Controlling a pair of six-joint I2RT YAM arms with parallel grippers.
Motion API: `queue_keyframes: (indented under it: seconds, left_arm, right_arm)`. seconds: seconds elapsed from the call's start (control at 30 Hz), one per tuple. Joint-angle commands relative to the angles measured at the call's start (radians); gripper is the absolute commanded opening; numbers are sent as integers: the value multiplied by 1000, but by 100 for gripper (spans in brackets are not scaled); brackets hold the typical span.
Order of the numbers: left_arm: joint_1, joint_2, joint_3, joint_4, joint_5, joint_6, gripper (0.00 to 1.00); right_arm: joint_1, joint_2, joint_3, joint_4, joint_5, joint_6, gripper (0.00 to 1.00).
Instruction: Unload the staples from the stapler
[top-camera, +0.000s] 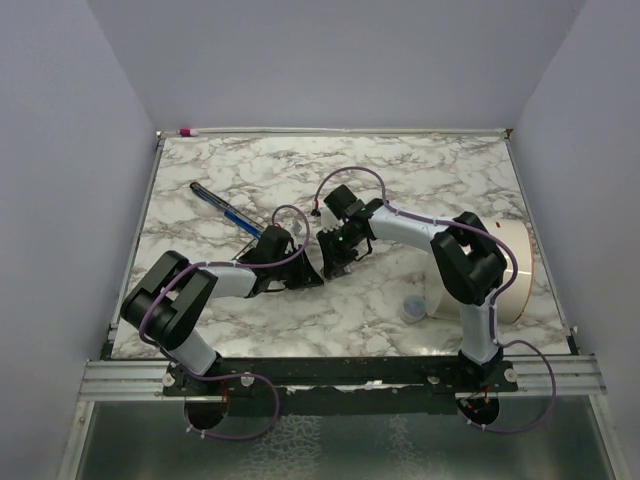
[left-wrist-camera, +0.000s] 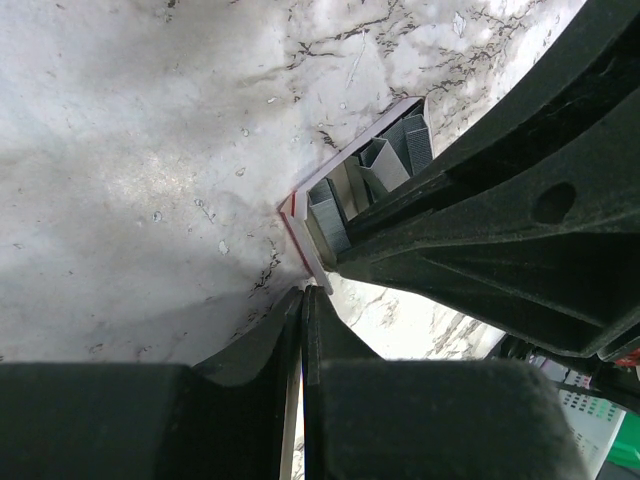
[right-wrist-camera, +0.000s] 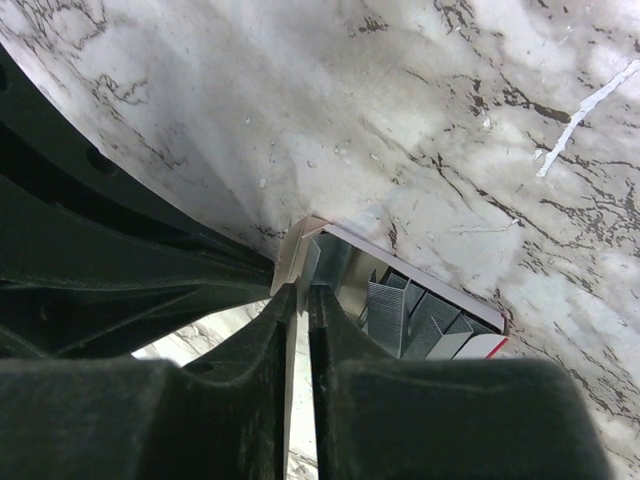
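The stapler (top-camera: 225, 211), long, black and blue-trimmed, lies on the marble at the back left, apart from both grippers. A small open white box (left-wrist-camera: 300, 225) with red print holds several silvery staple strips (left-wrist-camera: 340, 195). My left gripper (left-wrist-camera: 302, 295) is shut on a thin white flap of this box at its near corner. My right gripper (right-wrist-camera: 300, 292) is closing on the box's (right-wrist-camera: 420, 262) end wall, with the staple strips (right-wrist-camera: 385, 315) just beside its fingers. In the top view both grippers (top-camera: 318, 262) meet at the table's middle and hide the box.
A big white cylinder tub (top-camera: 505, 270) lies at the right by the right arm. A small pale round cap (top-camera: 412, 308) sits to the left of it. A pink-capped pen (top-camera: 186, 131) lies on the back edge. Grey walls enclose the marble table (top-camera: 420, 180).
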Motion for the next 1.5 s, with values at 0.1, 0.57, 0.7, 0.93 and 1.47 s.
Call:
queue_keyframes:
  seconds: [0.1,0.57,0.7,0.93,1.47]
  left_arm:
    - [4,-25,-10,-9,6,12,6]
    - [8,-59,-20,-30,-18,20,6]
    - [11,-65,-21,-28,-19,19,6]
    - [19,-75,-18,-23,-9,17,11]
    - [34,-60,21,-2,-2,11,32]
  right_arm:
    - [9,20,38,-3,29,10,2]
    - [10,-5,41,-42,110,45,1]
    - [13,-19,30,-39,118,64,1]
    - [14,-47,27,-36,136,97,1]
    - [14,-103,-2,-31,166,168,1]
